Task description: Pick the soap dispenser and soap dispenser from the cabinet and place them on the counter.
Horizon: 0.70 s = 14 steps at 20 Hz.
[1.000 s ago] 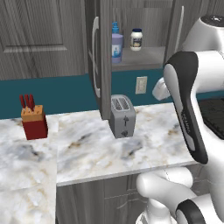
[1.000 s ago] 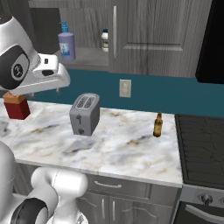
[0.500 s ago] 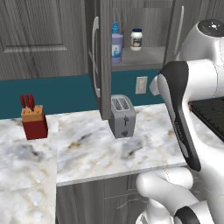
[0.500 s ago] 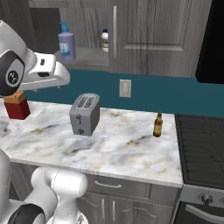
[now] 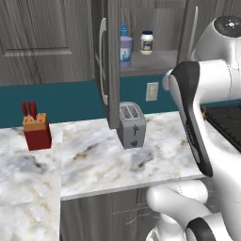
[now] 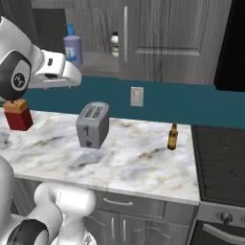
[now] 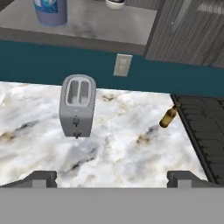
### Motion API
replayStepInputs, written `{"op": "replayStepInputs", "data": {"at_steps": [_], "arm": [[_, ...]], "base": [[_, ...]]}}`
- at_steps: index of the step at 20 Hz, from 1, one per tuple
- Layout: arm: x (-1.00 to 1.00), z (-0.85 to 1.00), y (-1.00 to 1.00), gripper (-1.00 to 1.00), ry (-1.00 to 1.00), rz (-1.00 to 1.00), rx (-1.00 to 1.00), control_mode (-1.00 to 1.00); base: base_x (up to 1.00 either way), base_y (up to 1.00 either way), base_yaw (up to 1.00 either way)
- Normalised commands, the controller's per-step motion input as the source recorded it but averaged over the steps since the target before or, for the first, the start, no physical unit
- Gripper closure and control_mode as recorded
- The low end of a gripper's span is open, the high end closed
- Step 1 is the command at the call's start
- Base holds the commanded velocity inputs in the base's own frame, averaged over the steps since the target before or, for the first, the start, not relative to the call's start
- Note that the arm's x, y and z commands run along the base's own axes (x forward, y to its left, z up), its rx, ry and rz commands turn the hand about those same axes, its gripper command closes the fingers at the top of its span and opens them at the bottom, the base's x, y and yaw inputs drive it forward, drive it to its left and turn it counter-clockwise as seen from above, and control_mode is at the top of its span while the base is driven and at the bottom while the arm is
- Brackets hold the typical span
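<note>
One lavender soap dispenser (image 5: 125, 47) (image 6: 72, 47) with a blue pump stands at the left of the open cabinet's grey shelf (image 5: 157, 61) (image 6: 98, 61). In the hand view its base (image 7: 50, 10) shows at the top left. The second soap dispenser is out of view. My gripper (image 7: 113, 180) is open, its fingertips (image 7: 42, 178) spread wide with nothing between them. It hovers above the marbled counter (image 5: 94, 160) (image 6: 139, 155) (image 7: 122, 135), below and in front of the shelf. My hand (image 6: 64, 75) sits just beneath the dispenser's level.
A small white jar (image 5: 147, 41) (image 6: 115, 43) stands on the shelf right of the dispenser. On the counter are a silver toaster (image 5: 131, 124) (image 6: 92, 125) (image 7: 78, 105), a brown bottle (image 6: 172, 136) (image 7: 168, 117) and a red knife block (image 5: 36, 129) (image 6: 18, 117). A black stove (image 6: 220, 158) lies right.
The arm's elbow has swung slightly left and up. The hand has risen slightly, and everything on the shelf and counter stays put.
</note>
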Motion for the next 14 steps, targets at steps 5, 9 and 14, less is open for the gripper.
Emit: {"op": "replayStepInputs", "data": {"at_steps": [5, 9, 14], "arm": [[0.29, 0.14, -0.15, -1.00, -0.06, -0.09, 0.04, -1.00], [0.28, 0.14, -0.14, -1.00, -0.07, -0.09, 0.04, -1.00], [0.31, 0.13, -0.18, -1.00, -0.06, -0.08, 0.04, -1.00]], "base": [[0.00, 0.00, 0.00], [0.00, 0.00, 0.00], [0.00, 0.00, 0.00]]}}
